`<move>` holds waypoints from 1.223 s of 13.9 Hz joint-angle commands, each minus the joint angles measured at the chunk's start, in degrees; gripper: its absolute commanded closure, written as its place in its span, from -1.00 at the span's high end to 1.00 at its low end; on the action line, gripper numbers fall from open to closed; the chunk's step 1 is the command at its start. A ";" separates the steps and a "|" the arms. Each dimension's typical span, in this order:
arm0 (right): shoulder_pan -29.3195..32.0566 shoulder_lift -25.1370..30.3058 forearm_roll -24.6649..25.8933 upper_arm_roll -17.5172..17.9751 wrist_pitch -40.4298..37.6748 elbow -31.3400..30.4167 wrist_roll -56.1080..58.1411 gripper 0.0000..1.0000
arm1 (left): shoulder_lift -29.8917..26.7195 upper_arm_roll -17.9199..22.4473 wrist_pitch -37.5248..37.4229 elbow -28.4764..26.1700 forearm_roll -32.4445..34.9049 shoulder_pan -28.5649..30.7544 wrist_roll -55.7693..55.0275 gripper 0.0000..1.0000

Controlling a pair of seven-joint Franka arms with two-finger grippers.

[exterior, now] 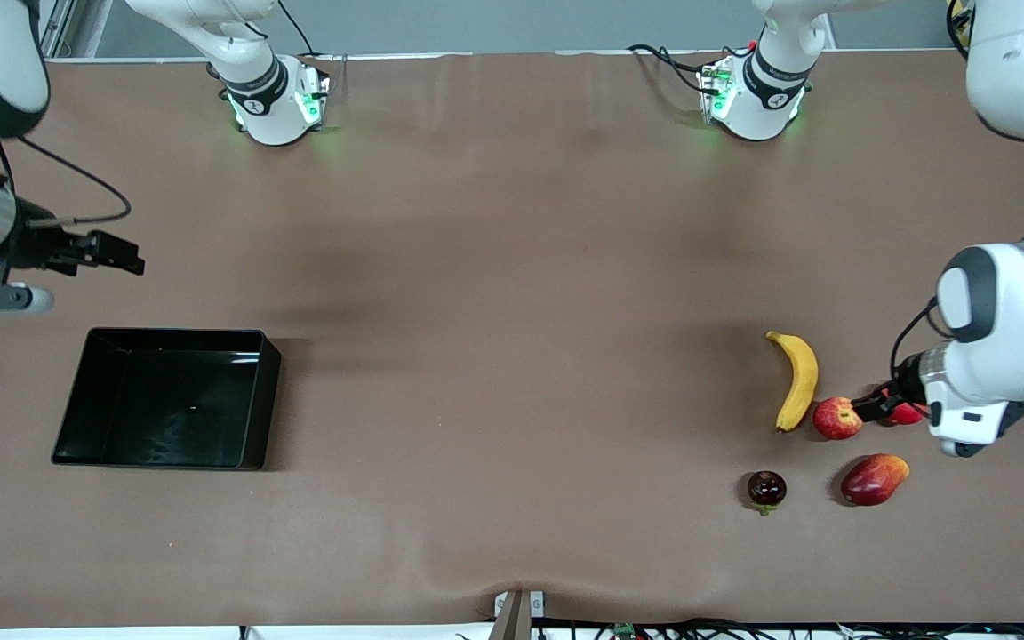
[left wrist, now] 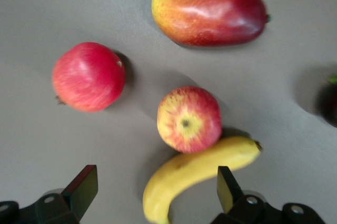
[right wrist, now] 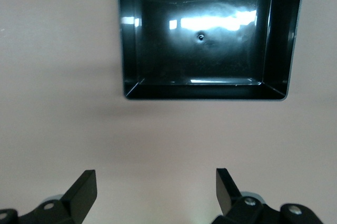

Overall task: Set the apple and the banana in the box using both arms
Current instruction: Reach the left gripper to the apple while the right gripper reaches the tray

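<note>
The banana (exterior: pixel 798 380) lies toward the left arm's end of the table, with the apple (exterior: pixel 836 418) touching its nearer end. My left gripper (exterior: pixel 875 407) hangs open and empty over the apple and a red pomegranate. In the left wrist view the apple (left wrist: pixel 189 119) rests against the banana (left wrist: pixel 197 171), and the banana lies between my open left gripper's (left wrist: pixel 155 187) fingers but below them. The black box (exterior: pixel 265 400) sits empty toward the right arm's end. My right gripper (exterior: pixel 116 253) is open and empty over bare table beside the box (right wrist: pixel 202 91), and it also shows in the right wrist view (right wrist: pixel 155 187).
A red pomegranate (left wrist: pixel 88 76) lies beside the apple, partly hidden under my left gripper in the front view. A red-orange mango (exterior: pixel 874 478) and a dark round fruit (exterior: pixel 766 489) lie nearer the front camera than the apple.
</note>
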State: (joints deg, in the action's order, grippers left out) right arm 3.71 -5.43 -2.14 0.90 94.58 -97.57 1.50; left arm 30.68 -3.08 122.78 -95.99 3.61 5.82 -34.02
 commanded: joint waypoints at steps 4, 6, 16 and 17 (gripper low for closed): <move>7.36 -8.80 0.38 0.33 10.60 0.36 6.66 1.00 | 2.79 -0.26 7.98 -3.06 0.88 0.86 -4.72 1.00; 9.99 -11.34 0.38 0.33 14.12 0.36 9.30 1.00 | 2.89 -0.26 9.75 -2.97 0.79 0.86 -5.79 1.00; 16.24 -23.12 2.40 0.25 30.65 0.28 16.95 1.00 | 7.72 -0.61 11.86 1.51 0.26 0.33 -5.53 1.00; 16.33 -24.09 2.40 0.25 31.79 0.27 17.05 1.00 | 8.16 -0.61 12.13 1.51 0.26 0.33 -5.53 1.00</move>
State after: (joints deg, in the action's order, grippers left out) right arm 18.57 -27.74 -0.66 0.18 124.88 -98.06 17.28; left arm 36.93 -3.61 133.76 -96.09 3.60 6.18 -38.62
